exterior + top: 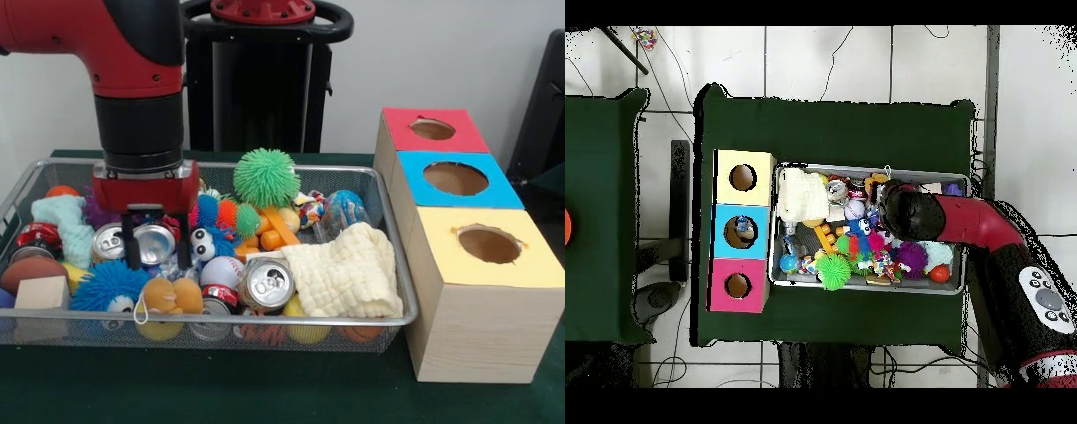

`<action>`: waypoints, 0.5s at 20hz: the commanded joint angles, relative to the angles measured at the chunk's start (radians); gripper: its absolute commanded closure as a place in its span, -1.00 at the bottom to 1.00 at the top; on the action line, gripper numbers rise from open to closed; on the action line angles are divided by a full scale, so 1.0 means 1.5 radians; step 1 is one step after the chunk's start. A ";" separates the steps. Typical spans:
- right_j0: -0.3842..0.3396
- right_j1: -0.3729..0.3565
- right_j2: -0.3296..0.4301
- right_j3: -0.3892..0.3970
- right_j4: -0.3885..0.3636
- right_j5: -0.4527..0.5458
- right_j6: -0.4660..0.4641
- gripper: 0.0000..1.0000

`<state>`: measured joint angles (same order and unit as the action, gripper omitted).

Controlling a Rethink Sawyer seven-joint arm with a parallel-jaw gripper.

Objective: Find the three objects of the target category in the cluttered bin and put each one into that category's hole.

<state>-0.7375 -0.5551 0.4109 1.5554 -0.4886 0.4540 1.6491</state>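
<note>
My gripper (156,246) is down in the left part of the wire bin (402,284), open. Its two black fingers (129,245) stand on either side of a tilted silver can (155,238); I cannot tell whether they touch it. A second silver can (108,240) stands just left of it, and a third can (267,283) lies tilted near the bin's front. A red can (36,237) lies at the far left. The wooden box to the right has a red-topped hole (433,129), a blue-topped hole (455,178) and a yellow-topped hole (488,243). In the overhead view the arm (910,215) covers the gripper.
The bin also holds a green spiky ball (266,177), a blue fuzzy toy (109,284), a cream cloth (344,276), a wooden block (42,293), a baseball (221,270) and orange toys (274,231). The overhead view shows something lying inside the blue hole (741,230).
</note>
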 commanded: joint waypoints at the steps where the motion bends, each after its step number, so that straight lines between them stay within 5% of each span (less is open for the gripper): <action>1: 0.019 0.013 -0.012 0.065 -0.061 -0.085 0.027 -1.00; 10: 0.052 0.017 -0.047 0.058 -0.063 -0.100 0.048 -1.00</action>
<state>-0.6833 -0.5562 0.3772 1.5893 -0.5353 0.3288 1.6491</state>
